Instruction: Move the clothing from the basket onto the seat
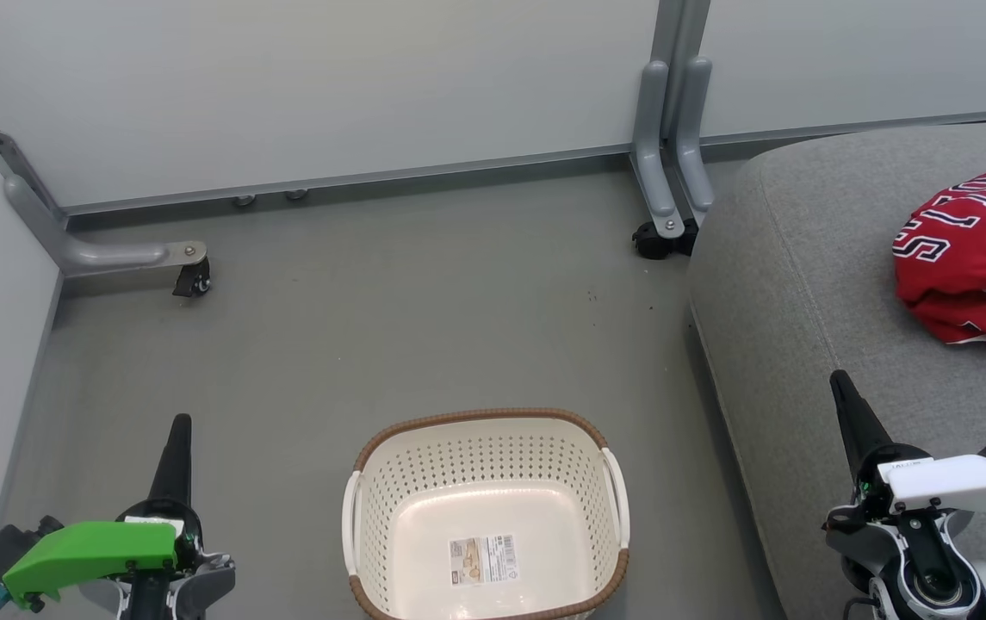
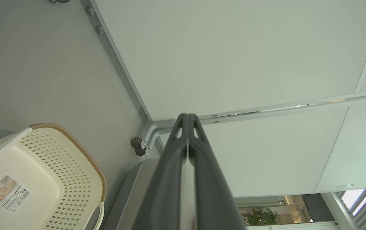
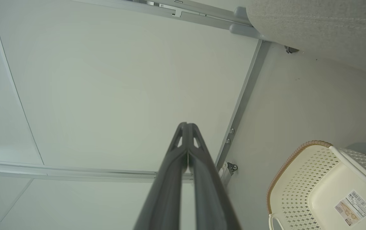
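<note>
left fingers (image 1: 176, 456), right fingers (image 1: 854, 422): pinched closed, empty | basket (image 1: 475, 414) empty, clothing (image 1: 975, 250) on seat (image 1: 803, 284) | risk: right fingers swinging could drag clothing off

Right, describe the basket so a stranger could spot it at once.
Start from the big grey seat on the right of the head view; on the grey floor to its left stands the basket. It is cream plastic with holes in its walls, a brown woven-look rim, white side handles and a paper label on its empty bottom, the only container there.
</note>
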{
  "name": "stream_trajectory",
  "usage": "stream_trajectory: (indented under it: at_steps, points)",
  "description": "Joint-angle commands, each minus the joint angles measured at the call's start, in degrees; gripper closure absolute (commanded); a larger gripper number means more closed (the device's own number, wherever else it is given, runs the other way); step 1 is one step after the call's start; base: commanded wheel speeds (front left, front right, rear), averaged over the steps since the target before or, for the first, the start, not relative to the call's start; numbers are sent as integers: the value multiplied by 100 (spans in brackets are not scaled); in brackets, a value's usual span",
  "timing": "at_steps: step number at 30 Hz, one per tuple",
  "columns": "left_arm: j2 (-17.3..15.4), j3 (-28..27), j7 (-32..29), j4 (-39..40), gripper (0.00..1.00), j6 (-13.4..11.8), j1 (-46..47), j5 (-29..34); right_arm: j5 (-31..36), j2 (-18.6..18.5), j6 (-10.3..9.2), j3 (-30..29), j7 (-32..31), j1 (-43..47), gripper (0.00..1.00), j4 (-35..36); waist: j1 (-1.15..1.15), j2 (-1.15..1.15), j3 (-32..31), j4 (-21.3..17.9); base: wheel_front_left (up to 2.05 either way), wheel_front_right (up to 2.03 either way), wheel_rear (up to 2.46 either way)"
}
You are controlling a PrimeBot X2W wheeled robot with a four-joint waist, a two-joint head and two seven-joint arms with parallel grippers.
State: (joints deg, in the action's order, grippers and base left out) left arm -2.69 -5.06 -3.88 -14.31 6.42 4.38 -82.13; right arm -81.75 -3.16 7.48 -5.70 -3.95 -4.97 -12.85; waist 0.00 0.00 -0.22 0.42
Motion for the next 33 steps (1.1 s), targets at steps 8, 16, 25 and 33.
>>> stream_trajectory:
  at_steps: [8, 16, 25, 33]
  points:
    - [-30, -73, -114, 36, 100, 70, 166, -412, -432, 1, 3, -47, -114, -110, 100, -48, 0, 0, 13, -14, 0, 0, 0]
    - [-32, -123, -200, 33, 100, 93, 192, -721, -755, 16, 2, -72, -201, -138, 100, -88, 0, 0, 25, -27, 0, 0, 0]
    - [-34, -166, -288, 32, 100, 131, 226, -1059, -1097, 31, 2, -100, -289, -148, 100, -134, 0, 0, 39, -41, 0, 0, 0]
    - [-33, -161, -288, 31, 100, 125, 218, -1037, -1076, 28, 2, -98, -286, -144, 100, -130, 0, 0, 40, -42, 0, 0, 0]
